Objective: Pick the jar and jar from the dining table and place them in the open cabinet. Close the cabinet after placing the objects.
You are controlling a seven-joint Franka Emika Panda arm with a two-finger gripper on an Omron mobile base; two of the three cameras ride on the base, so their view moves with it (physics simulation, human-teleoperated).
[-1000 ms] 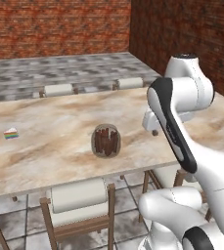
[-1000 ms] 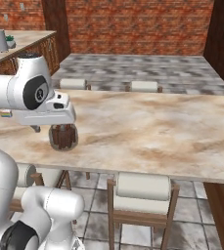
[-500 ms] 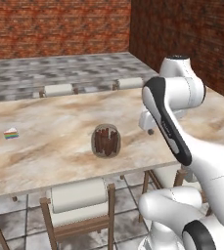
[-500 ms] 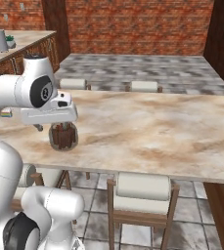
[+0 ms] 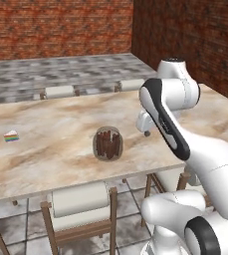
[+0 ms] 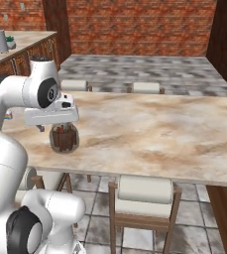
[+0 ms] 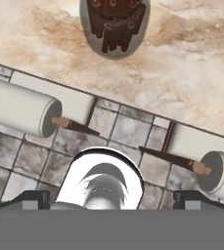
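Upright near the front edge of the marbled surface (image 5: 46,149), a squat clear glass jar (image 5: 108,144) packed with brown sticks stands alone, apart from everything else on the stone top. Seen from the right base view, the same jar (image 6: 64,138) sits close to the near edge, partly behind the robot's white hand. From the hand view the jar (image 7: 114,25) appears at the top, resting on the beige-and-brown stone just inside the edge, with grey floor tiles below it.

Short of the front edge of the surface, the pincer (image 5: 146,130) hangs high above the floor, not touching the glass. Its jaws stand spread wide and hold nothing; the two dark finger tips (image 7: 30,199) sit far apart at the bottom corners of the hand view.

Well apart from the jar, near the left end of the surface, lies a tiny white-and-coloured wedge (image 5: 11,136). Cream-cushioned wooden chairs (image 5: 80,204) are tucked under the front edge, and more line the far edge (image 6: 145,88). Red brick walls (image 5: 60,25) close the room behind, over a grey tiled floor (image 6: 149,67).
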